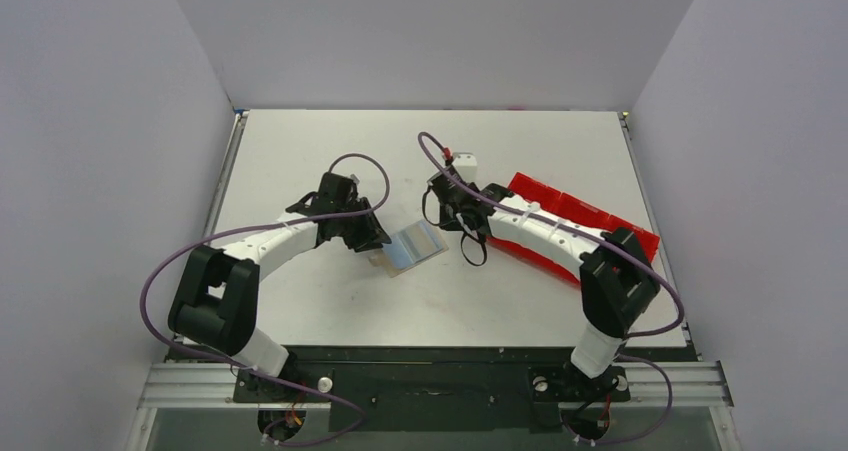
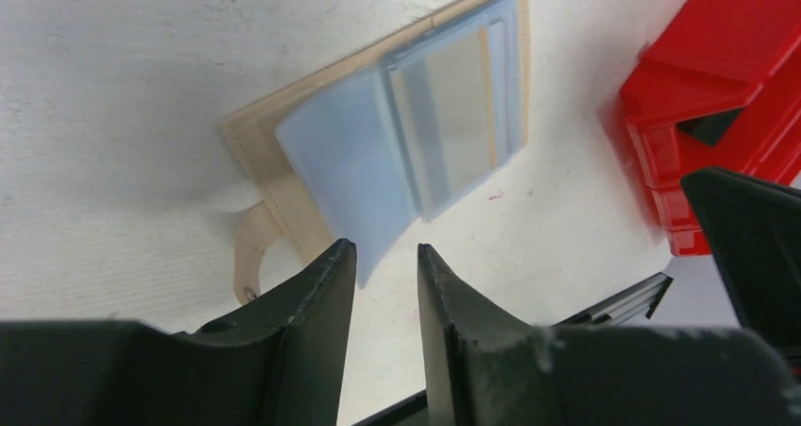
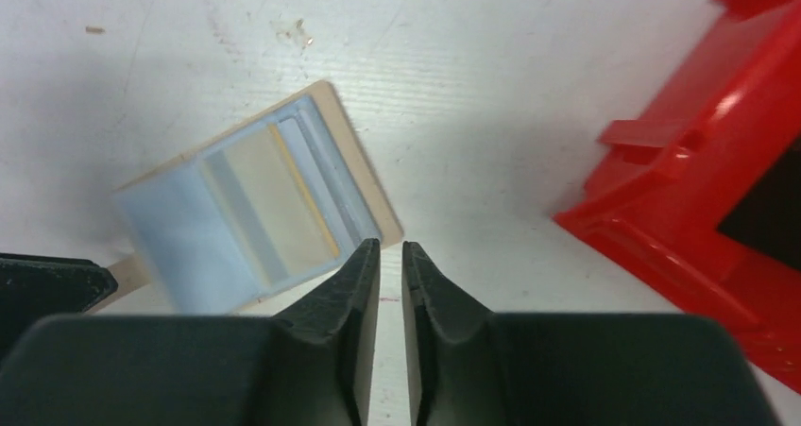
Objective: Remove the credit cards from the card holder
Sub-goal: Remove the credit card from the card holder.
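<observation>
The tan card holder point(image 1: 381, 261) point(image 2: 247, 135) point(image 3: 366, 178) lies open and flat mid-table. A light blue credit card point(image 2: 345, 166) point(image 3: 179, 237) sticks out of it toward my left gripper, and a pale grey card point(image 2: 458, 114) point(image 3: 274, 204) sits in its sleeve beside it. My left gripper point(image 1: 375, 243) point(image 2: 385, 251) is open at the holder's left end. The blue card's corner lies between its fingertips, beside the left fingertip, and is not pinched. My right gripper point(image 1: 466, 243) point(image 3: 390, 247) hovers by the holder's right corner, jaws nearly together with a thin empty slit.
A red compartment tray point(image 1: 560, 209) point(image 2: 718, 95) point(image 3: 699, 190) stands at the right, partly under the right arm. The holder's tan strap point(image 2: 247, 248) loops out next to the left fingers. Grey walls enclose the table on three sides.
</observation>
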You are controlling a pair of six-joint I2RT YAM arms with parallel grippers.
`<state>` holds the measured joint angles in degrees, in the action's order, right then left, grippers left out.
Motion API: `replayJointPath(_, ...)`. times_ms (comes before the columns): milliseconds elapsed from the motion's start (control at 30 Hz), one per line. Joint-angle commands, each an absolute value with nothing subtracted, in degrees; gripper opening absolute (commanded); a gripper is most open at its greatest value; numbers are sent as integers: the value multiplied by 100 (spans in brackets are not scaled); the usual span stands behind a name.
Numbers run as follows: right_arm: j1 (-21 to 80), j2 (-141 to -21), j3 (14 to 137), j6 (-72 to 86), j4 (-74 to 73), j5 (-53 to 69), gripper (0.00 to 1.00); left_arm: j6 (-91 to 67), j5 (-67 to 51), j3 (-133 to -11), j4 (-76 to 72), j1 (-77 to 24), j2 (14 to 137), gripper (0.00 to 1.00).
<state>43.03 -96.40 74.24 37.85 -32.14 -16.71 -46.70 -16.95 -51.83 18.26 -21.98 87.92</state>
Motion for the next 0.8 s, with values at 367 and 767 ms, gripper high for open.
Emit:
replayJointPath(367, 4594, -10770, 7851, 3632, -2396, -459, 0, -4762, -1089, -5306, 1567, -2180, 9584, 5)
replayJointPath(767, 4614, -11161, 7846, 3652, -2320, -542, 0, -4735, -948, -5406, 1657, -2180, 10024, 2)
